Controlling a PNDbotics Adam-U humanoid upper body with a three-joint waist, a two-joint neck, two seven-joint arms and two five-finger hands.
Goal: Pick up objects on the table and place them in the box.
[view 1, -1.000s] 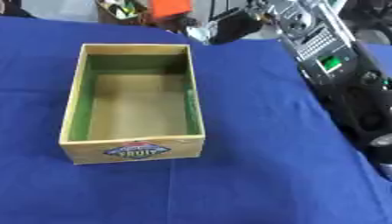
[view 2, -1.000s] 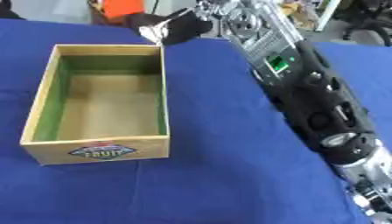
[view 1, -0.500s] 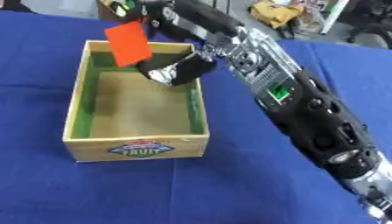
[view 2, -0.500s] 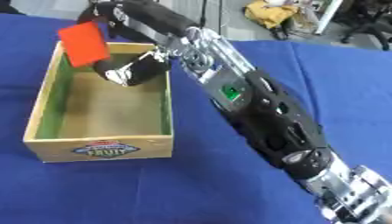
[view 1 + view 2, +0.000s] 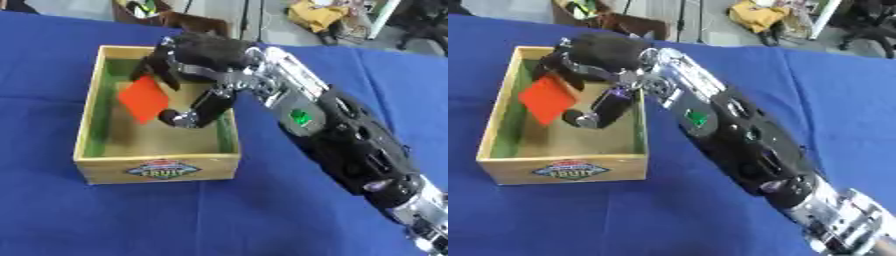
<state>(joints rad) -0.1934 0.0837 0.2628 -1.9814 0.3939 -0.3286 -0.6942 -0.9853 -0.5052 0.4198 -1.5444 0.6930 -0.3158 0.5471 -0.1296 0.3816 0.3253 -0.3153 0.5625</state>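
A wooden box [image 5: 156, 169] with a green lining and a fruit label on its front stands on the blue tablecloth. My right arm reaches in from the lower right, and my right hand [image 5: 198, 59] hangs over the box's inside. Its fingers are curled on an orange-red piece [image 5: 144, 98], which hangs tilted just above the box floor near the left wall. The thumb [image 5: 201, 109] points across towards the piece. My left hand shows in neither view.
The blue cloth [image 5: 262, 215] covers the table on all sides of the box. Beyond the far edge lie a yellow bundle [image 5: 317, 14] and dark clutter [image 5: 175, 17] on the floor.
My right hand has come down from beyond the box's far right corner into the box, carrying the orange-red piece lower and nearer. One second ago the hand was beyond the far rim.
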